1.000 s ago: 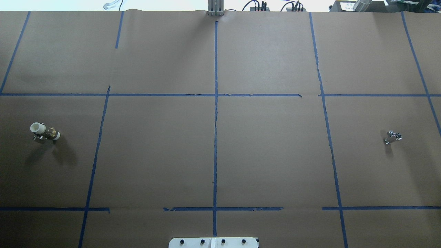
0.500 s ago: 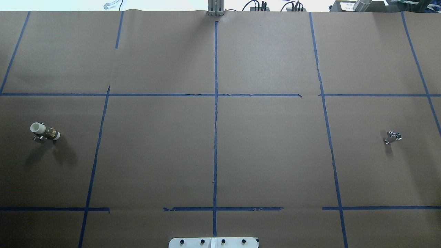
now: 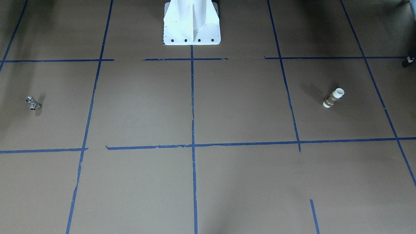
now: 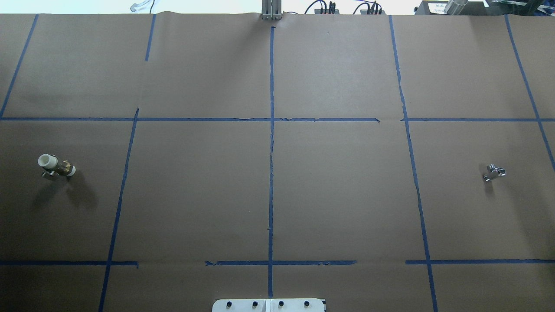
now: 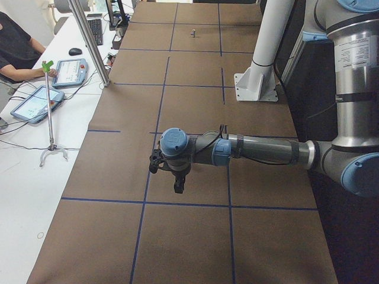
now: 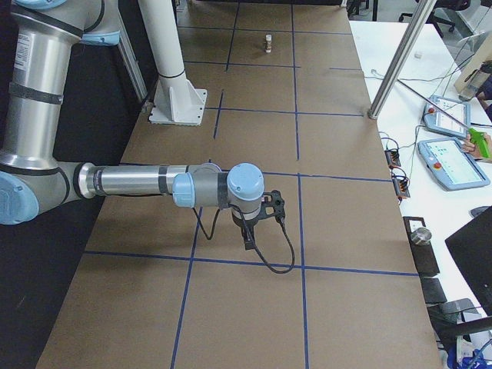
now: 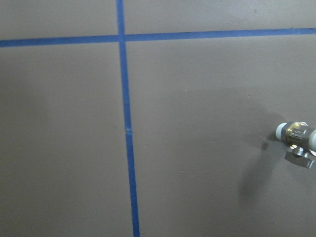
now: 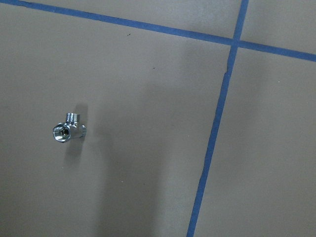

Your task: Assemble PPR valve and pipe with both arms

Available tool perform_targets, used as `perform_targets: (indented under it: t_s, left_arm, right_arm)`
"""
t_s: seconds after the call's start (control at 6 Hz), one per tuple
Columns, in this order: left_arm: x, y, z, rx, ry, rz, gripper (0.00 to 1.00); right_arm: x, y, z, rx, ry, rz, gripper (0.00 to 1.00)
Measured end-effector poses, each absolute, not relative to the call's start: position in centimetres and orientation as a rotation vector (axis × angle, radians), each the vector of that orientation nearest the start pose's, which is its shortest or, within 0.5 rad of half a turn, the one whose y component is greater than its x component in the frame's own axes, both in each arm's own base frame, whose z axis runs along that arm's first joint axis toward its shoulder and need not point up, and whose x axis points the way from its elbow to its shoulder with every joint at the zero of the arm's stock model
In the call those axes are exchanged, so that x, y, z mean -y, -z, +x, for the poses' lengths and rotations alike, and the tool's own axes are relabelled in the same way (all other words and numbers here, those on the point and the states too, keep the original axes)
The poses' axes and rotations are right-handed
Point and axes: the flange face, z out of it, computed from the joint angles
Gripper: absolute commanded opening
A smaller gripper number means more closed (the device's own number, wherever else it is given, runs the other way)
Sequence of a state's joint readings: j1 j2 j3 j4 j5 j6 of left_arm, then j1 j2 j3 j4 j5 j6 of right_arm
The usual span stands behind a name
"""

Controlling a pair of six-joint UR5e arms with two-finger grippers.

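A white-and-brass pipe fitting [image 4: 56,166] lies on the brown table at the left; it also shows in the front-facing view [image 3: 333,97] and at the right edge of the left wrist view [image 7: 297,139]. A small chrome valve [image 4: 494,172] lies at the right, also in the front-facing view [image 3: 33,103] and the right wrist view [image 8: 69,129]. My left gripper [image 5: 178,186] and right gripper [image 6: 247,235] show only in the side views, hanging above the table. I cannot tell whether either is open or shut. Neither touches a part.
The white pedestal [image 3: 191,22] stands at the robot's edge of the table. Blue tape lines [image 4: 271,173] divide the brown paper. A side bench with tablets [image 5: 35,103] and a metal post [image 5: 89,41] lies beyond the far edge, with an operator there.
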State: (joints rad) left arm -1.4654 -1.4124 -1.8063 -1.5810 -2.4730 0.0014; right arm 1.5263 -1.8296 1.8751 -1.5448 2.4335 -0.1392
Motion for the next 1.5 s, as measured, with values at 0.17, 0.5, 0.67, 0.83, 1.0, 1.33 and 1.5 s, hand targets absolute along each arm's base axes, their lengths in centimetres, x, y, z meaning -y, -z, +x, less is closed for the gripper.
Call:
perform_targets:
  t_s: [0.17,0.5,0.67,0.83,1.0,1.33,1.5]
  left_arm:
    - [44.0,-59.3,1.3,-0.911,-0.15,0.044,1.0]
    - [44.9,-55.0,8.1,-0.939,-0.065,0.043,1.0]
    - [44.4,-52.8,11.4,-0.925,-0.013,0.034,1.0]
    - [43.7,-51.5,14.8,-0.883,0.027,0.025,1.0]
    - [43.4,-51.4,17.7,-0.842,0.037,0.019,1.0]
    - [44.3,-52.6,20.3,-0.808,0.033,0.006,1.0]
    - [44.9,-52.6,21.1,-0.806,0.029,0.006,1.0]
  right_arm:
    - [38.7,-61.4,4.0,0.859,0.206,0.122,1.0]
    - [38.5,-61.4,4.0,0.863,0.208,0.137,1.0]
    - [38.5,-61.4,4.0,0.864,0.208,0.137,1.0]
    - [38.5,-61.4,4.0,0.864,0.208,0.137,1.0]
    - [38.5,-61.5,4.0,0.864,0.208,0.135,1.0]
    - [38.5,-61.6,4.0,0.864,0.207,0.135,1.0]
    - [38.6,-61.5,4.0,0.864,0.208,0.138,1.0]
